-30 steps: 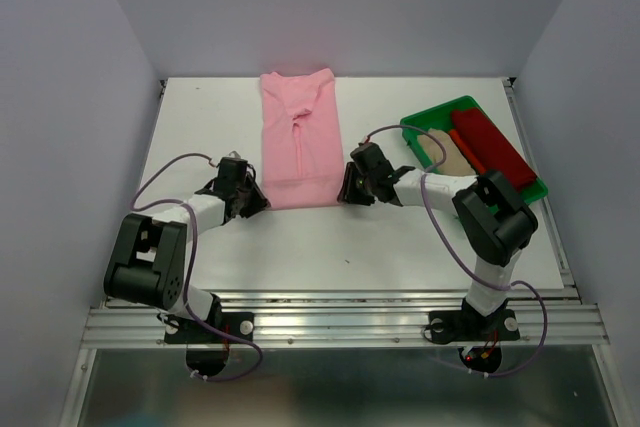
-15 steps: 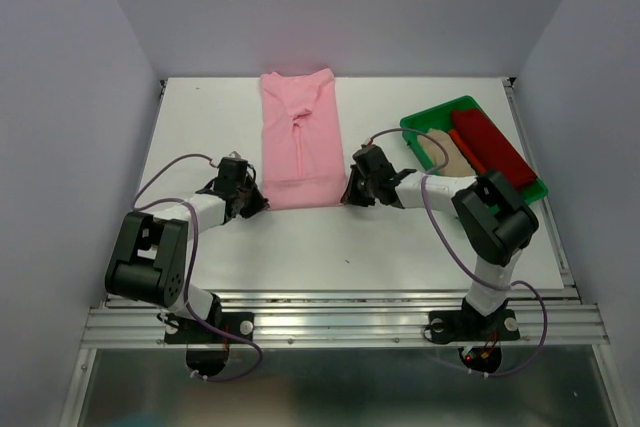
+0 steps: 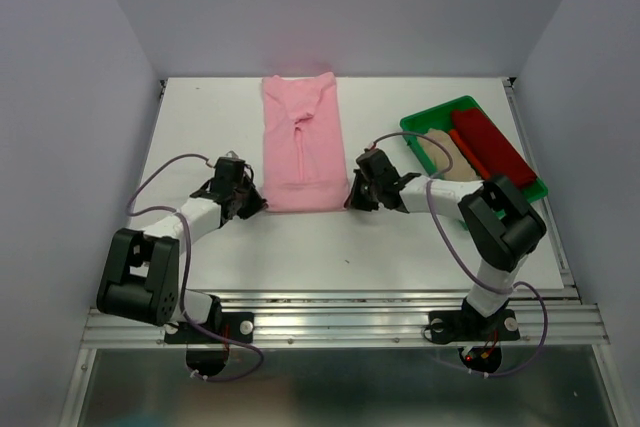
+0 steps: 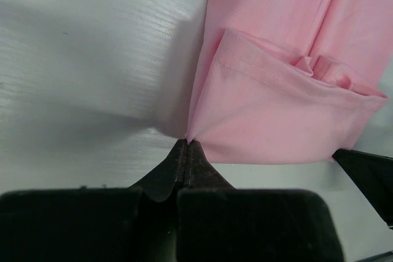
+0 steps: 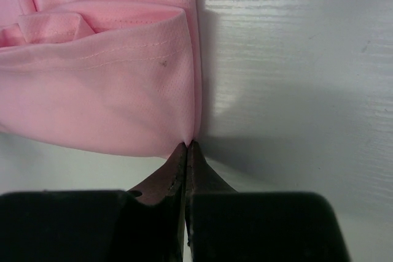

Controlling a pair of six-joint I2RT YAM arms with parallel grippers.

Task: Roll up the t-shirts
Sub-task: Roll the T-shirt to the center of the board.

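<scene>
1. The pink t-shirt point(image 3: 300, 142) is laid out lengthwise on the desk point(image 3: 400, 237), folded into a narrow strip. It runs from the far edge towards the middle, a little left of centre.
2. The near end of the strip is turned back over itself. In both wrist views a stitched hem is seen lying on top, just beyond the rounded near fold, with some loose puckering at its middle.
3. The left pincer point(image 4: 186, 145) is closed, its two jaws pressed flat together with no gap between them. The near-left corner of the fold is caught at their very tips.
4. The right pincer point(image 5: 186, 146) is closed in the same way. The near-right corner of the fold is nipped at its tips.
5. Both pincers are held low over the desk, one at each side of the garment's near edge, and are pointed inward, towards each other.
6. A green tray point(image 3: 435, 113) is seen on the right of the desk, set at an angle and well apart from the pink garment.
7. Three more garments are held in the tray, lying side by side: a dark red t-shirt point(image 3: 492, 147) on the right, an orange-red one in the middle and a beige t-shirt point(image 3: 445, 152) on the left.
</scene>
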